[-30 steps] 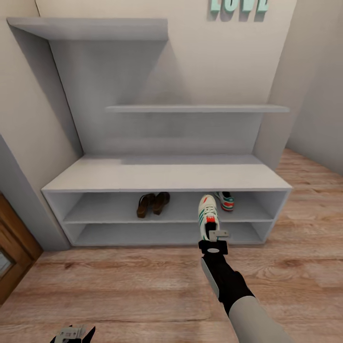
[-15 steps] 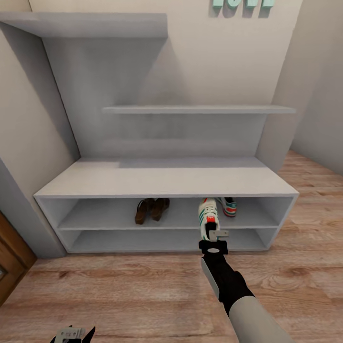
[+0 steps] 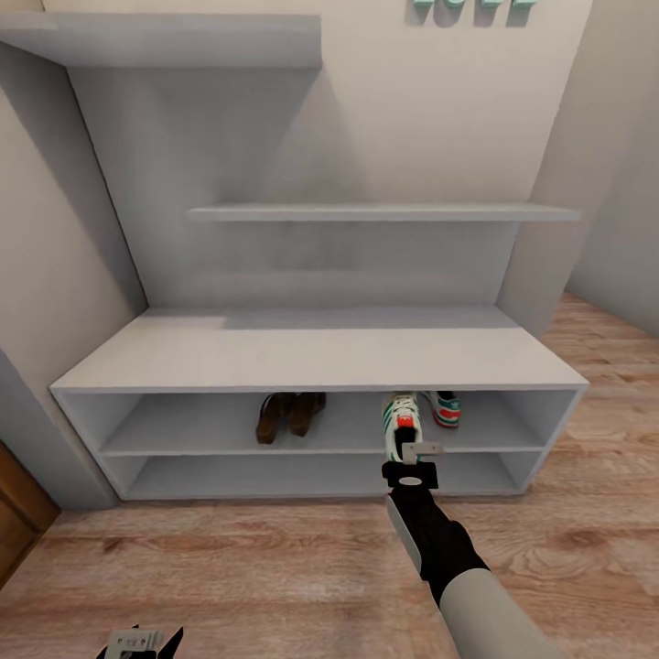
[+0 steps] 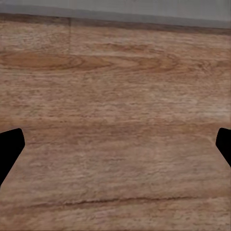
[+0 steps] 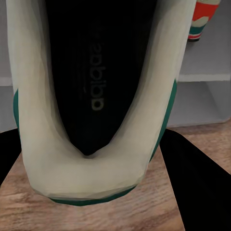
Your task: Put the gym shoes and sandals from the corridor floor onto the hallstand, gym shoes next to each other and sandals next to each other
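Over the last second my whole head view has slid: the rack point(image 3: 320, 352) now sits lower and wider in the picture, and the door edge at 8 o'clock has nearly dropped out. That is my base and camera closing in, not the furniture moving. The right claw point(image 3: 409, 465) and its load have kept the same spot in the picture, so the arm rides along with me.

The right claw is clamped on the heel of a sneaker point(image 3: 401, 421), toe pointing to 12 o'clock, held just in front of the upper compartment's opening. From the right wrist camera I look straight down into that shoe point(image 5: 91, 96), with black fingers point(image 5: 202, 187) at either side of its heel. The other sneaker point(image 3: 442, 408) already lies in the upper compartment, at 1 o'clock from the held one and just beside it. The sandals point(image 3: 290, 412) sit together in the same compartment, at 10 o'clock from the claw and well apart from the sneakers.

I judge this the last placement: three of four are racked, and the approach has put the shelf nearly within reach.

The left claw point(image 3: 137, 641) hangs low at 7 o'clock over bare floor point(image 4: 115, 96); its fingertips point(image 4: 9, 149) stand wide apart with nothing between them.

What stands in the way, as I see it, is the bench top's front edge above the opening, and the parked sneaker, which the held one could nudge going in.
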